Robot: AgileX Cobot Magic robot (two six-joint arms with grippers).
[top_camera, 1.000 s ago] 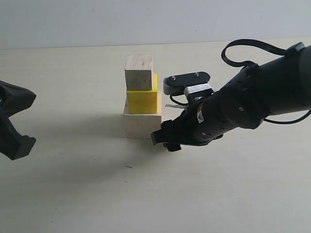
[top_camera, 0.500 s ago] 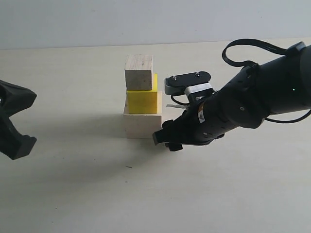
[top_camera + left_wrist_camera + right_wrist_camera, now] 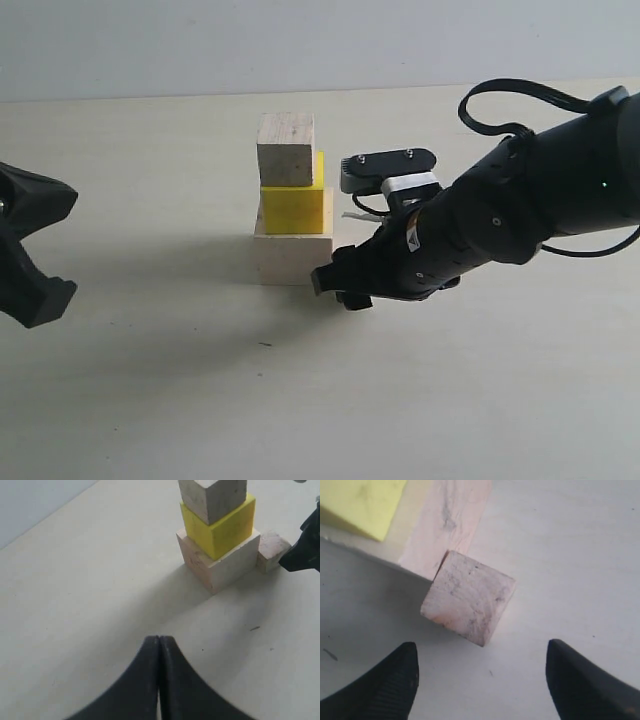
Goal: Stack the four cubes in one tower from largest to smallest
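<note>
Pale beige desk (image 3: 150, 400) meets a plain light-grey wall (image 3: 300, 40). A black right arm (image 3: 520, 220) reaches low across it to the foot of a three-cube tower (image 3: 220, 530) — large pale wooden cube (image 3: 292, 258) at the bottom, bright yellow cube (image 3: 292, 210) on it, medium pale wooden cube (image 3: 286, 149) on top. The right jaws are spread wide and empty, facing the small pale wooden cube (image 3: 468, 597), which sits on the desk against the large cube's side, turned at an angle. The left jaws, well apart from the tower, are pressed fully together — nothing held.
</note>
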